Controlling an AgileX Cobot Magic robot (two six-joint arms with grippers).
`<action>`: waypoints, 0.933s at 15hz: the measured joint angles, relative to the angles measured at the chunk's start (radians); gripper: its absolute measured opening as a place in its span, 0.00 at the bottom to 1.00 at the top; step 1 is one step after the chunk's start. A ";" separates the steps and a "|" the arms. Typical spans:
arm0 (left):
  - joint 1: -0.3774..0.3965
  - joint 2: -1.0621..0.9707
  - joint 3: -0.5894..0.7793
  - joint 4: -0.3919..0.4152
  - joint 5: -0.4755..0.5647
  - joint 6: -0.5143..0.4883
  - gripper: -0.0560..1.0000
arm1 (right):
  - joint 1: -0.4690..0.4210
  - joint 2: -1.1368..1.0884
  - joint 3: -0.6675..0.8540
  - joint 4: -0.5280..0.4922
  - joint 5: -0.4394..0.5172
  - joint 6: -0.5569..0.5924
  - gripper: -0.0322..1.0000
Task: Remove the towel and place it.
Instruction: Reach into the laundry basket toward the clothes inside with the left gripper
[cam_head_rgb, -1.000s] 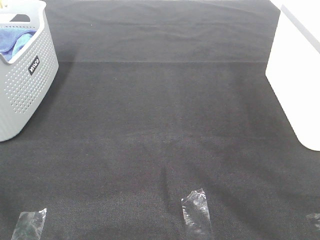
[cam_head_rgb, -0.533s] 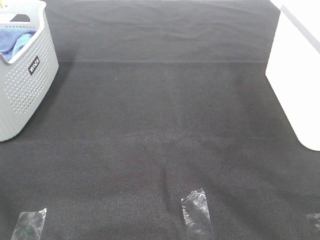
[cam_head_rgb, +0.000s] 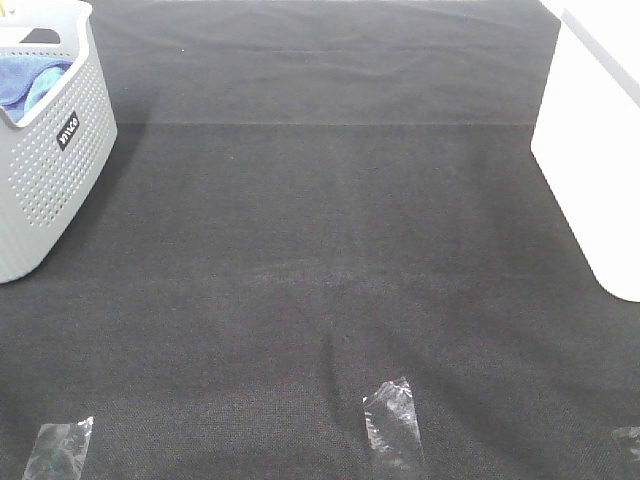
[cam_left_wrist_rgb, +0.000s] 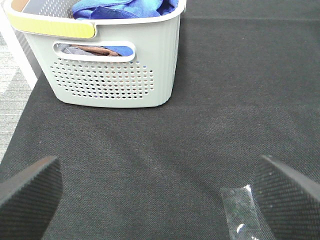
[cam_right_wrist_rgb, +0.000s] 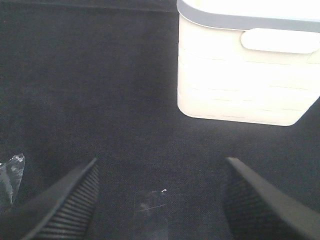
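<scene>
Left jaws, right jaws: released, empty. Towel (cam_head_rgb: 15, 90) sits bunched in basket (cam_head_rgb: 50, 180) at ten o'clock; a snagged pull could tip it.

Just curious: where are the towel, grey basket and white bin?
towel (cam_left_wrist_rgb: 125, 7), left wrist view, blue folds
grey basket (cam_head_rgb: 40, 190), high view, perforated wall
white bin (cam_right_wrist_rgb: 240, 85), right wrist view, front wall

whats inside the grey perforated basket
A bunched royal-blue fuzzy towel sits at the top of the grey perforated plastic basket; something brown shows through its handle slot. Whatever lies lower is hidden by the towel and walls.
</scene>
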 joint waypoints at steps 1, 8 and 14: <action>0.000 0.051 -0.035 0.000 -0.007 0.038 0.99 | 0.000 0.000 0.000 0.000 0.000 0.000 0.70; 0.000 0.805 -0.476 0.008 -0.018 0.467 0.99 | 0.000 0.000 0.000 0.000 0.000 0.000 0.70; 0.000 1.400 -0.980 0.131 0.112 0.763 0.99 | 0.000 0.000 0.000 0.000 0.000 0.000 0.70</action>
